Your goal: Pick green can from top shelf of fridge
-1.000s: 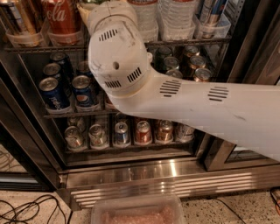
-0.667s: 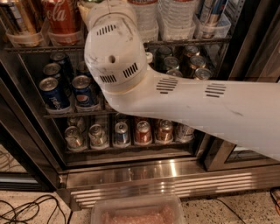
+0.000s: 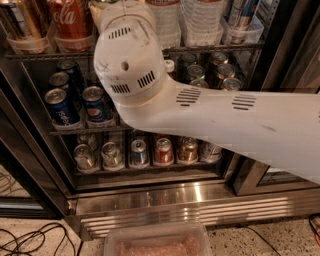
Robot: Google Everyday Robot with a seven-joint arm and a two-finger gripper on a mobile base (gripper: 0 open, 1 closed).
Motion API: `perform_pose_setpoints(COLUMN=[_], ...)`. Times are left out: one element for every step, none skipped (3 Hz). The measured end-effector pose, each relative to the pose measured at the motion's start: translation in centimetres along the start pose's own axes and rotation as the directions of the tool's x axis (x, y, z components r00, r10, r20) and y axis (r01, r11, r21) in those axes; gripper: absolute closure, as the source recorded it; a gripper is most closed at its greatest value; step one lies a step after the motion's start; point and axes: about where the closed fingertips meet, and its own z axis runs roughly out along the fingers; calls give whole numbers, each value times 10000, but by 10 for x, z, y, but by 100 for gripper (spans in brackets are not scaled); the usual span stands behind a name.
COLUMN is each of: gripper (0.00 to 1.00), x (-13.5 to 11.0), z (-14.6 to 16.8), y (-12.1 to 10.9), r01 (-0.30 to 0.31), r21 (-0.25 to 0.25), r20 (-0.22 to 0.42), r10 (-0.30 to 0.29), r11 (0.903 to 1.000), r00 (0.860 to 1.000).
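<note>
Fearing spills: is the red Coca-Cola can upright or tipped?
Upright: the red Coca-Cola can stands in a clear tub. The hand is hidden behind the white arm joint.

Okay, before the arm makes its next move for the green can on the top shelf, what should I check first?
1. Door of the fridge out of the way: ok.
2. White arm up at the top shelf: ok.
3. Clear view of the green can: not ok, only a sliver shows beside the Coca-Cola can.
4. Where the claw is: cannot tell, hidden behind the arm.
5. Grip on the green can: cannot tell.
</note>
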Motion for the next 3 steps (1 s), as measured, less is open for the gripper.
perform_pose_setpoints(gripper=[100,100,100], x=[0,0,-1], z=[1,1,2], y=[1,1,3], r01=[-278,-279,-539], r21=[-158,-158,-274], r20=[303,304,418], r10=[283,284,550], r11=[9995,9995,9982], r00=[9991,9991,9976])
